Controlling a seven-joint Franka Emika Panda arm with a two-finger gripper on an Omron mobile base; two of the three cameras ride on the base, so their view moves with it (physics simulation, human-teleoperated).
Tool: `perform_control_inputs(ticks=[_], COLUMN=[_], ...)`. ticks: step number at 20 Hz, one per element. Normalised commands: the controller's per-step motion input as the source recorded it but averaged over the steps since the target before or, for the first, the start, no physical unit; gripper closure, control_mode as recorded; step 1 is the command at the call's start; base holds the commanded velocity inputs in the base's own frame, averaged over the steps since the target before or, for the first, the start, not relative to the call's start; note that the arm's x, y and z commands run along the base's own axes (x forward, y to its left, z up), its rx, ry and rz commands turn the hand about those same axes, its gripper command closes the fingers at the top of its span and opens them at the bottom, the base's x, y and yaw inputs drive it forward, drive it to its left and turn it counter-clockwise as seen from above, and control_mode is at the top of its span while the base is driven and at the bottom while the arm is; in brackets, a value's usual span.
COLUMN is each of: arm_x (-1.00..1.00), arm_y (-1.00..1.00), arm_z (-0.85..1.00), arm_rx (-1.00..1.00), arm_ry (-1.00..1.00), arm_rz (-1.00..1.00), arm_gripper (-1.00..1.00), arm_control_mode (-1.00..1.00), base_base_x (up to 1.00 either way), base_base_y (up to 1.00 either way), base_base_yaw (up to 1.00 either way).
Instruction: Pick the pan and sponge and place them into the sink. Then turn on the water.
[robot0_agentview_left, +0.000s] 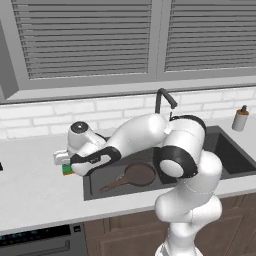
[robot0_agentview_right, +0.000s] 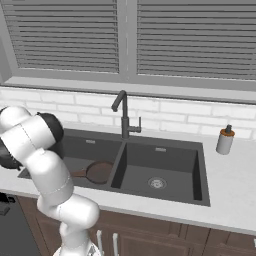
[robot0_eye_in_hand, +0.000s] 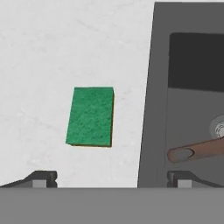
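Pincer (robot0_eye_in_hand: 111, 177) hovering spread apart over sponge (robot0_eye_in_hand: 90, 116) lying on surface (robot0_eye_in_hand: 52, 52); pan (robot0_agentview_left: 137, 175) sitting in sink (robot0_agentview_right: 195, 150); no water visible.

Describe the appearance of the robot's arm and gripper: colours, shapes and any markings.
The arm is built of glossy white rounded segments joined by dark bands at the joints. The gripper ends in two small dark, blocky finger tips. No cables or markings are visible.

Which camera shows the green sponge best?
The hand view: the sponge lies whole and flat on the white counter beside the sink. The left base view shows a green corner under the arm.
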Motion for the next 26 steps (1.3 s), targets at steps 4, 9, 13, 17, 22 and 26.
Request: perform_control_inputs(ticks=[4,9,13,17,22,26], arm_x=[0.18,0.18,0.16,0.09,0.07,0.04], arm_y=[0.17,0.17,0.20,0.03,0.00,0.00], arm_z=[-0.11,-0.10,-0.07,-0.19,-0.13,-0.16], arm_rx=[-0.01,-0.03,-0.03,-0.02,0.00,0.00], arm_ry=[0.00,0.00,0.00,0.00,0.00,-0.01], arm_rz=[0.00,0.00,0.00,0.01,0.02,0.05], arm_gripper=[-1.00,-1.00,-1.00,-1.00,-1.00,-1.00], arm_control_mode=[-1.00,-1.00,-1.00,-1.00,-1.00,-1.00], base_base_x=[0.00,0.00,0.00,0.00,0.00,0.00], base_base_y=[0.00,0.00,0.00,0.00,0.00,0.00], base_base_yaw=[0.00,0.00,0.00,0.00,0.00,0.00])
